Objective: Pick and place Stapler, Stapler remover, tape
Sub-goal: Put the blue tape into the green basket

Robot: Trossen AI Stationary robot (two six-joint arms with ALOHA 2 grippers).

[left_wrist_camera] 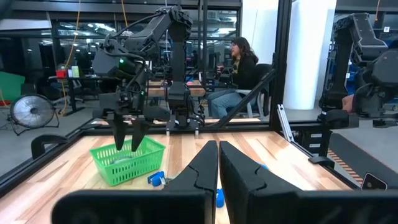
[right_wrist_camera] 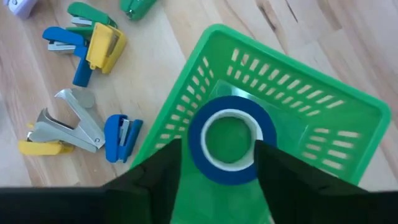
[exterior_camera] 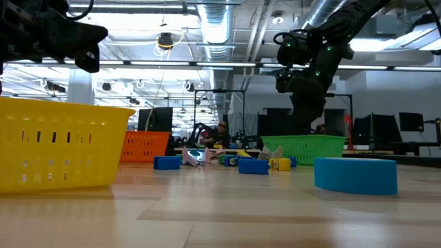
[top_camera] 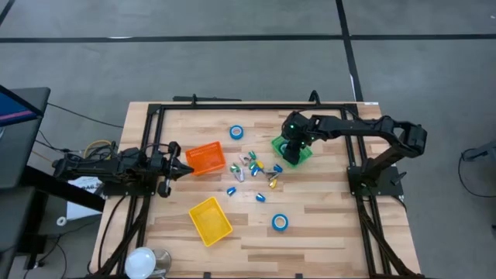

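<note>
One roll of tape (right_wrist_camera: 231, 139) lies in the green bin below our right gripper (right_wrist_camera: 217, 163) fingers, spread above it; we judge it light, rigid, best pinched across its rim. Left gripper (left_wrist_camera: 217, 163) waits clenched, left.

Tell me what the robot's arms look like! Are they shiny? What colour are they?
Both arms are black and chunky, built from jointed blocks, more matt than shiny. The right arm has a tiny green light glowing near its wrist. Each ends in two flat, dark jaws; the left gripper has angular, wedge-shaped ones. Cables trail beside the left arm.
</note>
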